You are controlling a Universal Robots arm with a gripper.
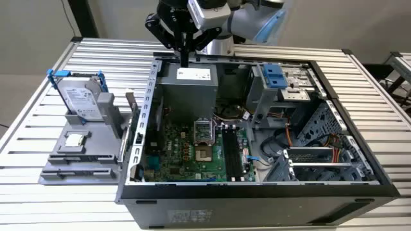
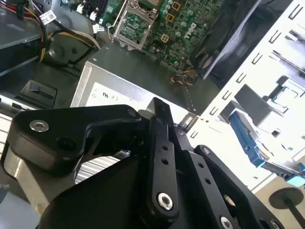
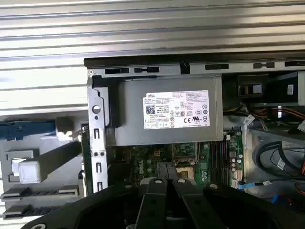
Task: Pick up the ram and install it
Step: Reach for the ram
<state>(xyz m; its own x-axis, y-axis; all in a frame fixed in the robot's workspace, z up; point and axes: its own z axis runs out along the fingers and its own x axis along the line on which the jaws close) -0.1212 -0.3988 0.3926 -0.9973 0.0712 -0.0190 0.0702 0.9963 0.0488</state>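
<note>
gripper (image 1: pixel 184 61): I've got it hanging over the PSU (image 1: pixel 192 73) at the back of the open PC case (image 1: pixel 257 192); fingers clenched tip to tip, nothing btwn them
ram (image 1: pixel 130 102): I read it as the thin stick standing on edge in the grey holder (image 1: pixel 77 163) on the table (image 1: pixel 38 211); just beside the case's side wall, well apart from the gripper
holder: also carries hard drive (image 1: pixel 80 98) & small silver CPU chip (image 1: pixel 75 140)
mobo (image 1: pixel 186 149): black slots (image 1: pixel 231 151) sit just beside the CPU socket (image 1: pixel 204 131)
</note>
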